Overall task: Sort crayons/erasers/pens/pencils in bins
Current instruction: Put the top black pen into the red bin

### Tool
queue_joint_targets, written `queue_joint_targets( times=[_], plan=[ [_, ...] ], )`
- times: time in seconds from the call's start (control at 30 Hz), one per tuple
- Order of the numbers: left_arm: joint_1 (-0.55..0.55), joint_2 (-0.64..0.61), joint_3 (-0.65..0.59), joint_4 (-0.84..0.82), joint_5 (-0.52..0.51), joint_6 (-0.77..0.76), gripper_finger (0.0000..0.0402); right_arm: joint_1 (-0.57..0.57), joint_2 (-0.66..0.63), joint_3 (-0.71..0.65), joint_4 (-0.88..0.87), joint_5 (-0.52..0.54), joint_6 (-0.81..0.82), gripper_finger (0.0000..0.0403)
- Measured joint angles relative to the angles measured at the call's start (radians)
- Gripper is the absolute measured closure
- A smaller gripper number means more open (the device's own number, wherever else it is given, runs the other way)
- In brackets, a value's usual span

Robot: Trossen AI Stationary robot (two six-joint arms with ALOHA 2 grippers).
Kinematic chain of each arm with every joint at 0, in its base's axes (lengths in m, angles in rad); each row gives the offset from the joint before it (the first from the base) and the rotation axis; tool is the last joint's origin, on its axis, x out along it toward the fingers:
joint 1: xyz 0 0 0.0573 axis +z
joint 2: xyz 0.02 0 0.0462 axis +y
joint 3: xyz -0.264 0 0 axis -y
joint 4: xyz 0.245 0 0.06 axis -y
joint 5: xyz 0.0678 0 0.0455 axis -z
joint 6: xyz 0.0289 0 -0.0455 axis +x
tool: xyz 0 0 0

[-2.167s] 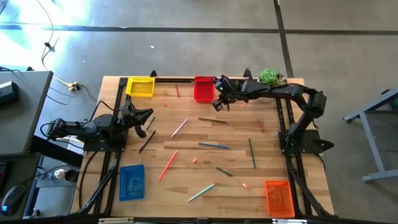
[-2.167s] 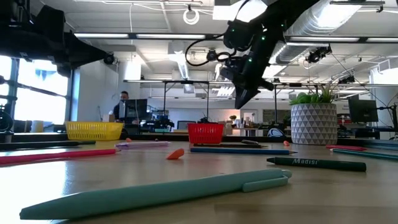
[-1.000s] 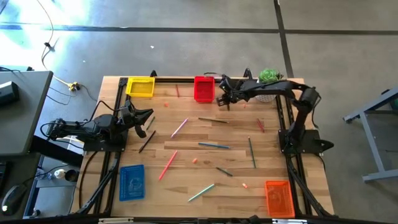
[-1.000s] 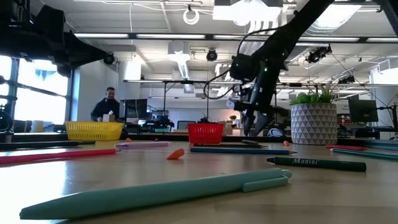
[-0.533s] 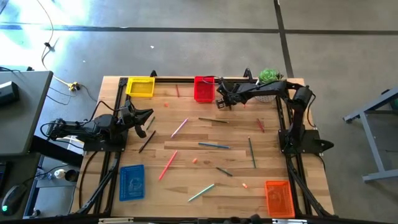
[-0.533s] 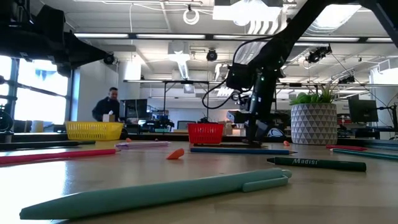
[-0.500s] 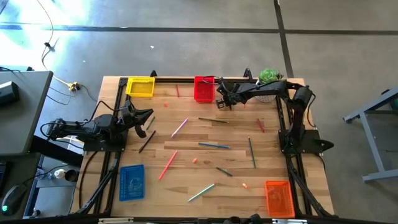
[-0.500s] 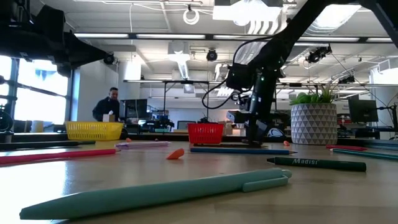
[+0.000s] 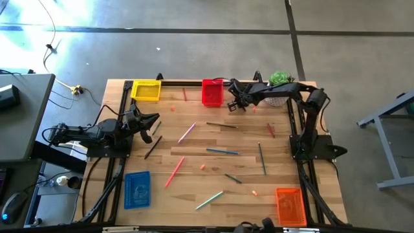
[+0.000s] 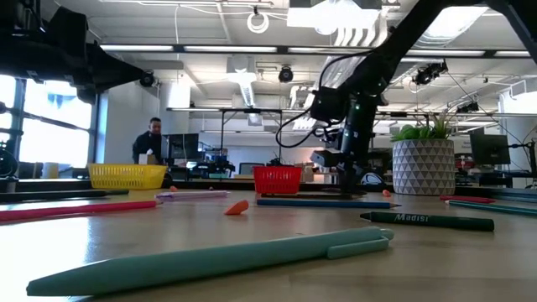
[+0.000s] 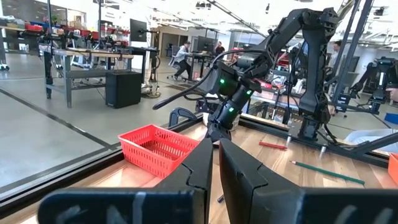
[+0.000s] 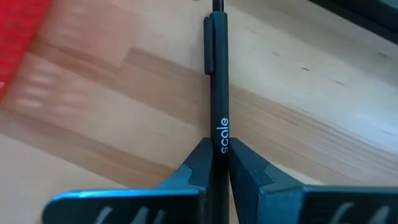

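Note:
My right gripper [image 9: 235, 106] is down at the table's far side, just right of the red bin [image 9: 212, 92], and is shut on a black pen [image 12: 215, 81] printed "scale". In the low view it [image 10: 346, 181] reaches the tabletop. My left gripper [image 9: 154, 120] waits shut at the table's left side, touching nothing; its fingers [image 11: 239, 177] point level across the table. The yellow bin [image 9: 146, 90] stands far left, the blue bin [image 9: 137, 189] near left, the orange bin [image 9: 290, 205] near right. My right gripper pinches the black pen's barrel [image 12: 219, 138] between its two fingers, just behind the "scale" print and well back from the clip [image 12: 208, 43]. The fingers [image 12: 245, 163] come steeply from above and lie across the barrel. The pen appears to lie flat on the wood.
Loose pens, pencils and crayons lie over the middle of the table, among them a pink pencil [image 9: 174, 171], a blue one [image 9: 222, 151], a dark green one [image 9: 261, 158] and a teal pen [image 10: 210, 262]. A white plant pot [image 9: 280, 80] stands at the far right.
My right gripper has sunk the last bit to the tabletop beside the red bin, rolled slightly, and shut its fingers on the black pen. The left arm has kept still.

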Motion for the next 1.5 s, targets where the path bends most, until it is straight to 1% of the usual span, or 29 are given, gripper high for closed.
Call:
queue_joint_targets(
  times=[0.3, 0.47, 0.57, 0.67, 0.77, 0.83, 0.97, 1.07, 1.17, 1.5],
  plan=[
    [0.000, 0.000, 0.000, 0.000, 0.000, 0.000, 0.0382, -0.007, -0.070, -0.001, -0.044, -0.009, 0.046, 0.0383],
    [0.000, 0.000, 0.000, 0.000, 0.000, 0.000, 0.0382, 0.016, -0.155, -0.001, 0.008, -0.011, 0.050, 0.0383],
    [0.000, 0.000, 0.000, 0.000, 0.000, 0.000, 0.0382, 0.041, -0.189, 0.000, 0.107, -0.021, 0.046, 0.0383],
    [0.000, 0.000, 0.000, 0.000, 0.000, 0.000, 0.0382, 0.063, -0.191, 0.000, 0.258, -0.052, 0.039, 0.0383],
    [0.000, 0.000, 0.000, 0.000, 0.000, 0.000, 0.0382, 0.081, -0.167, 0.002, 0.439, -0.092, 0.023, 0.0384],
    [0.000, 0.000, 0.000, 0.000, 0.000, 0.000, 0.0382, 0.087, -0.139, 0.002, 0.538, -0.095, 0.021, 0.0384],
    [0.000, 0.000, 0.000, 0.000, 0.000, 0.000, 0.0382, 0.083, -0.076, 0.002, 0.656, -0.098, 0.022, 0.0384],
    [0.000, 0.000, 0.000, 0.000, 0.000, 0.000, 0.0382, 0.074, -0.017, 0.032, 0.655, -0.095, 0.015, 0.0384],
    [0.000, 0.000, 0.000, 0.000, 0.000, 0.000, 0.0382, 0.067, 0.042, 0.093, 0.632, -0.093, -0.024, 0.0384],
    [0.000, 0.000, 0.000, 0.000, 0.000, 0.000, 0.0382, 0.064, 0.204, 0.339, 0.403, -0.089, -0.136, 0.0384]
  ],
)
